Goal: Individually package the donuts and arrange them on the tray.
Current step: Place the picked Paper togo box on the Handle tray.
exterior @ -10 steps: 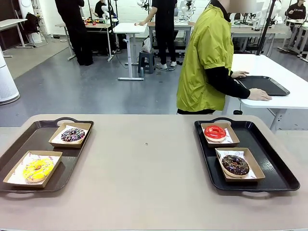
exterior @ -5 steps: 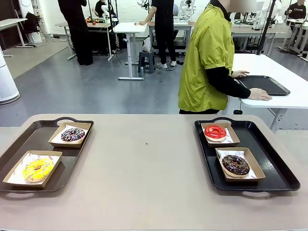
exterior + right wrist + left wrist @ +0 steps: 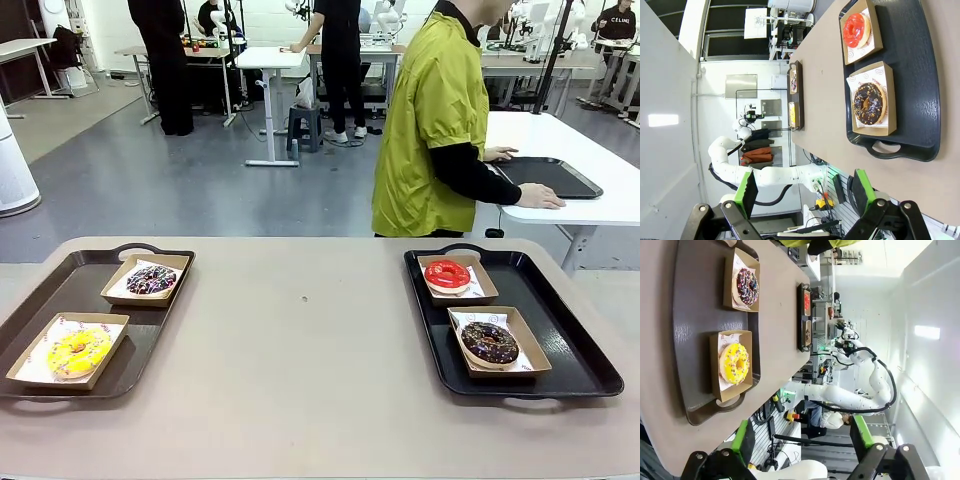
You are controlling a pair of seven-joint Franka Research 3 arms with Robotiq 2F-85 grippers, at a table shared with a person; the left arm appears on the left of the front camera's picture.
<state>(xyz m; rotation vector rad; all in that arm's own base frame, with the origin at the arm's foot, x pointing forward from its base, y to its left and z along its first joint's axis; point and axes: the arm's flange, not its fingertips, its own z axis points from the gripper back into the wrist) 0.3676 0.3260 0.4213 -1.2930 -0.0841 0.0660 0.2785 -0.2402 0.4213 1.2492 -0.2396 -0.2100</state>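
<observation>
Four donuts lie in paper-lined cardboard boxes on two trays. On the brown tray (image 3: 40, 300) at the left are the yellow sprinkled donut (image 3: 78, 350) (image 3: 734, 363) and the chocolate donut with coloured sprinkles (image 3: 151, 280) (image 3: 747, 286). The black tray (image 3: 570, 350) at the right carries the red donut (image 3: 447, 275) (image 3: 856, 30) and the dark chocolate donut (image 3: 489, 342) (image 3: 868, 103). My left gripper (image 3: 802, 437) hangs open, high off the brown tray's near end. My right gripper (image 3: 805, 192) is open too, high off the black tray's near end. Neither holds anything.
A person in a yellow-green jacket (image 3: 430, 130) stands beyond the far edge, turned away, hands on a white side table (image 3: 560, 140) with another black tray (image 3: 550, 175). A bare stretch of tabletop (image 3: 300, 330) separates the two trays.
The person has shifted slightly to the right. Nothing on the table has moved and both grippers stay open.
</observation>
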